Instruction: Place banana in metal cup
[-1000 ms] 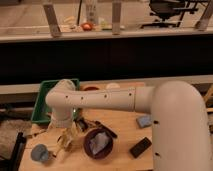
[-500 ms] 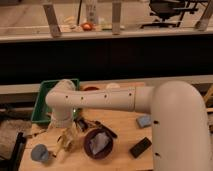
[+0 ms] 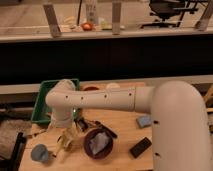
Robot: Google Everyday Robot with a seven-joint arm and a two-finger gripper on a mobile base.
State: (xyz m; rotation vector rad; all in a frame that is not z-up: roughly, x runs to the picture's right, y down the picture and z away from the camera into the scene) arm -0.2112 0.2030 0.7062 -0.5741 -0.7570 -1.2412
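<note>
My gripper (image 3: 67,139) hangs down from the white arm's wrist at the front left of the wooden table (image 3: 122,132). It is shut on the banana (image 3: 64,144), a pale-yellow curved piece held low over the table. The metal cup (image 3: 40,153), small, round and bluish-grey, stands at the front left corner, just left of the banana and below it. The cup and the banana are apart. The gripper partly hides the banana's upper part.
A dark maroon bowl (image 3: 98,145) with a crumpled pale thing inside stands right of the gripper. A black flat object (image 3: 140,147) and a blue-grey item (image 3: 144,120) lie further right. A green tray (image 3: 46,100) stands behind the arm. A dark tool (image 3: 96,125) lies mid-table.
</note>
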